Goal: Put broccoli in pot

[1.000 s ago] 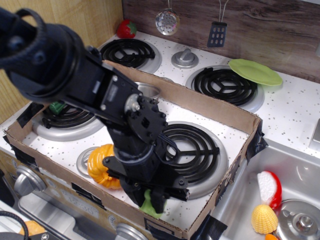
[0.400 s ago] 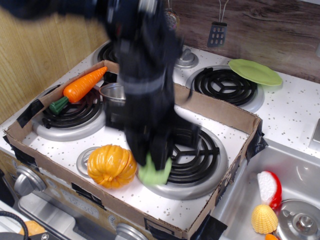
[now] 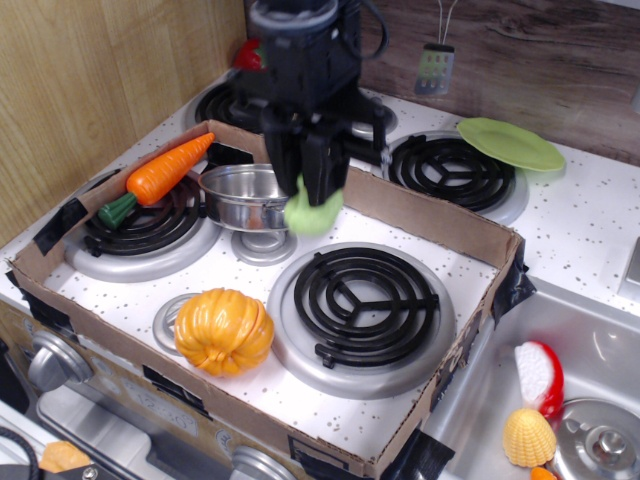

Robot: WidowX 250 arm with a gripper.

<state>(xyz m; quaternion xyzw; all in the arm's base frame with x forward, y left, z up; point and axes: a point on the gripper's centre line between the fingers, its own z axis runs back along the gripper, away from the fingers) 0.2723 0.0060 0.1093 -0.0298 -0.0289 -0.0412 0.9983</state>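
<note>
Hanging from the black tool (image 3: 312, 190), the broccoli (image 3: 313, 213) is pinched between the two dark fingers, its pale green lump showing just below their tips. The tool is clenched on it and holds it in the air just beside the right rim of the pot (image 3: 243, 196), not inside it. The pot stands on the worktop (image 3: 600, 215) inside the cardboard box (image 3: 440, 222), behind a small round burner plate. Left of the pot, the carrot (image 3: 165, 170) lies across a coil burner (image 3: 147, 228), touching it. In front of the pot, well apart, sits the orange pumpkin (image 3: 224, 331). Right of the pot and in front of the held broccoli lies the large burner (image 3: 362, 303). Far right of the pot, outside the box, a green plate (image 3: 510, 144) rests on another burner.
</note>
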